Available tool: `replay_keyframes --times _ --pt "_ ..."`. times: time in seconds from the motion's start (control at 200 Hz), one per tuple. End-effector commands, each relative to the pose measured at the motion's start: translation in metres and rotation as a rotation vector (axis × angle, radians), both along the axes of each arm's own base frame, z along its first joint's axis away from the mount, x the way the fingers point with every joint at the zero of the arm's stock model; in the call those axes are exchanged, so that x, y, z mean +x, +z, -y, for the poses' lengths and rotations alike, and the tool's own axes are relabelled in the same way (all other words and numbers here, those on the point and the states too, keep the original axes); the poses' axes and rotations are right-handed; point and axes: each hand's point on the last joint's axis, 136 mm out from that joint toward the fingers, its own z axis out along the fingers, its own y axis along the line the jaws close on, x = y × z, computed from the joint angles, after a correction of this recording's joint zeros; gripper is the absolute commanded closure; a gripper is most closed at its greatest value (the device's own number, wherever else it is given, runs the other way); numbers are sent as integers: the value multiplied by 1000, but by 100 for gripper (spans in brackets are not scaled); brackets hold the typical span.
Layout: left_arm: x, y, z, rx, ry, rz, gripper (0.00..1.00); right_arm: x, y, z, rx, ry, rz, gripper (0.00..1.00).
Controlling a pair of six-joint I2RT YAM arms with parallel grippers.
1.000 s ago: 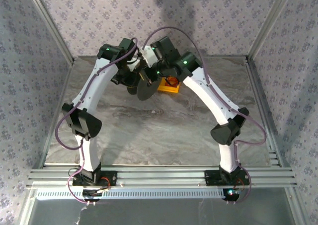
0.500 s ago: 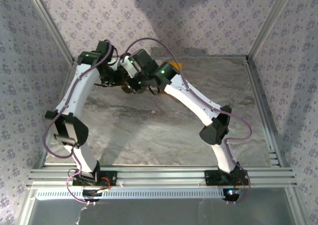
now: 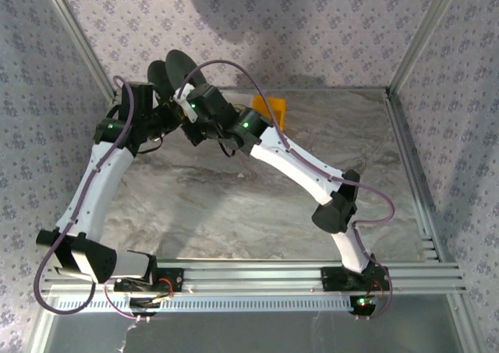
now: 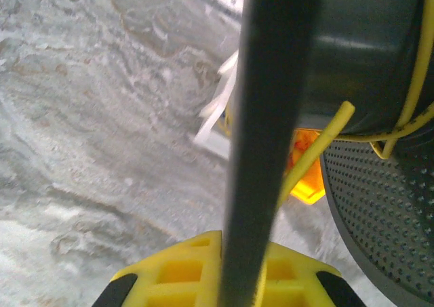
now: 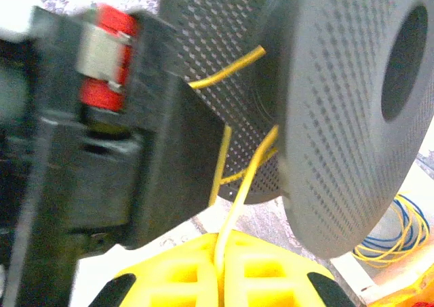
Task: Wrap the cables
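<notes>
A: Starting on the left: what is the left end effector (image 4: 220, 259) doing?

B: It is clenched on the dark grey round plastic spool (image 3: 175, 71). In the left wrist view one flange stands edge-on between its yellow fingers (image 4: 169, 273), which sit close against it on both sides.

A: And where is that spool?

B: Held up off the grey marbled desk (image 3: 234, 205), over its far left corner. Both flanges show as dark discs in the top view.

A: The thin bright-yellow cord (image 5: 241, 198)?

B: It lies on the spool's core, between the two perforated flanges. A strand curves round the core, and one short free end juts out past the flange edge in the left wrist view. Another length drops from the core straight into the right end effector (image 5: 220, 263).

A: So that one is closed as well?

B: Yes, its yellow fingers are pinched together with the cord caught between them, just below the spool. The right arm reaches across the desk to the left, so the two end effectors sit close beside each other.

A: Anything further right?

B: A small orange box (image 3: 270, 111) rests on the desk near the back edge, right of the spool. In the right wrist view a loose coil of blue and yellow wire (image 5: 397, 236) lies at the lower right. I cannot tell whether it sits in that box.
</notes>
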Motion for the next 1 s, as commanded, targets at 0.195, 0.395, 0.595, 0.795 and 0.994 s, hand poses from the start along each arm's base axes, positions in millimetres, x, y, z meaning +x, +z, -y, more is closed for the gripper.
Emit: replay_keyframes --times 0.195,0.395,0.595,0.795,0.994 --pt "13 128 -10 -267 128 490 100 4 11 33 194 -107 -40 100" --pt "3 141 -5 -361 103 537 100 16 9 58 290 -183 -30 100" --pt "-2 148 5 -467 63 534 100 33 -4 84 295 -320 -16 100" --pt "-8 153 16 -567 19 509 100 48 -16 116 288 -502 -9 100" --pt "-14 156 26 -646 -27 477 100 52 -12 156 329 -670 61 100"
